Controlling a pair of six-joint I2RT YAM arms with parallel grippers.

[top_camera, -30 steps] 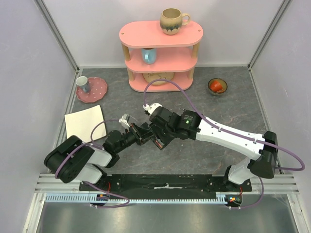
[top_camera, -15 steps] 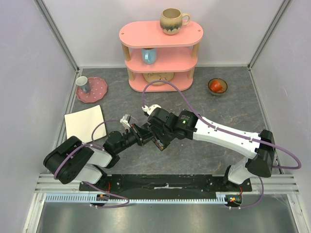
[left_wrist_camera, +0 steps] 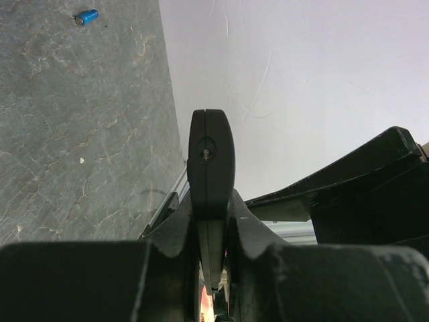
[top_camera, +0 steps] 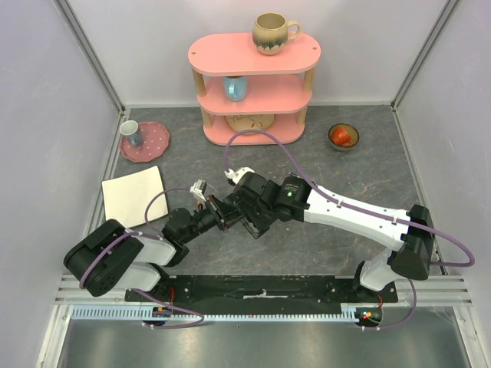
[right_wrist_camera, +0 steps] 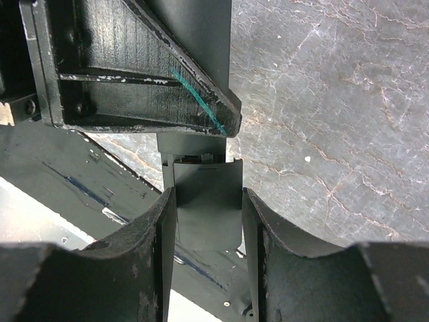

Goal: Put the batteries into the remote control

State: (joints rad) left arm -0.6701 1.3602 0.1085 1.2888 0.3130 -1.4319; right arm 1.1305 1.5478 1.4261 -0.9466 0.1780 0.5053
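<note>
My left gripper [top_camera: 224,215] [left_wrist_camera: 211,215] is shut on the remote control [left_wrist_camera: 211,157], a slim black bar seen edge-on and held above the table. My right gripper [top_camera: 249,218] [right_wrist_camera: 208,201] meets it from the right. It is shut on a small black square cover piece [right_wrist_camera: 206,211], which is pressed against the remote's end [right_wrist_camera: 194,144]. A blue battery [left_wrist_camera: 86,16] lies loose on the grey table far from both grippers. A red-orange glint [left_wrist_camera: 204,302] shows low between the left jaws. The other batteries are hidden.
A pink shelf [top_camera: 253,84] with mugs stands at the back. A pink plate [top_camera: 149,146] with a cup is at back left. A white napkin [top_camera: 134,193] lies at left. A bowl [top_camera: 343,136] with something red inside is at back right.
My right gripper has hardly moved, with the cover piece against the remote. The left arm has risen a little.
</note>
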